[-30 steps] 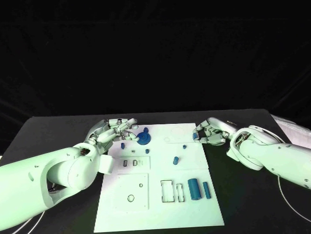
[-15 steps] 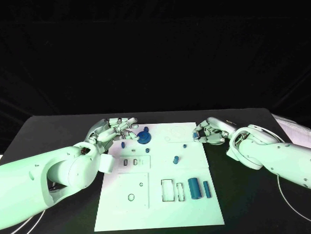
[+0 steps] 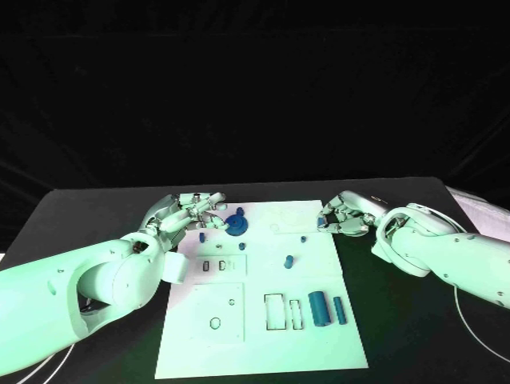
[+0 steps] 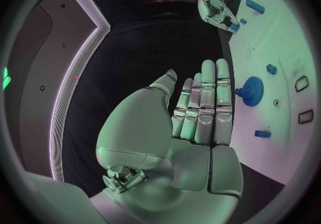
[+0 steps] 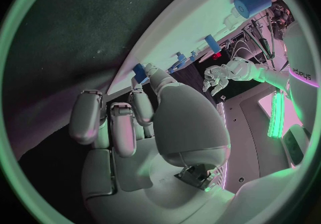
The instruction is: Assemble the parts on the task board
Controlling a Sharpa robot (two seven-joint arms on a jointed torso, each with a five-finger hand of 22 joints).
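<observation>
On the white arm (image 5: 297, 69) in the right wrist view stands small lettering, too blurred to read.

You have a matte black table (image 3: 82, 216) spanning the head view, its far edge meeting a black backdrop. At the table's right edge a pale, ribbed, cloth-like object (image 3: 486, 210) sits. A thin white cable (image 3: 472, 324) curves across the table's near right corner.
</observation>
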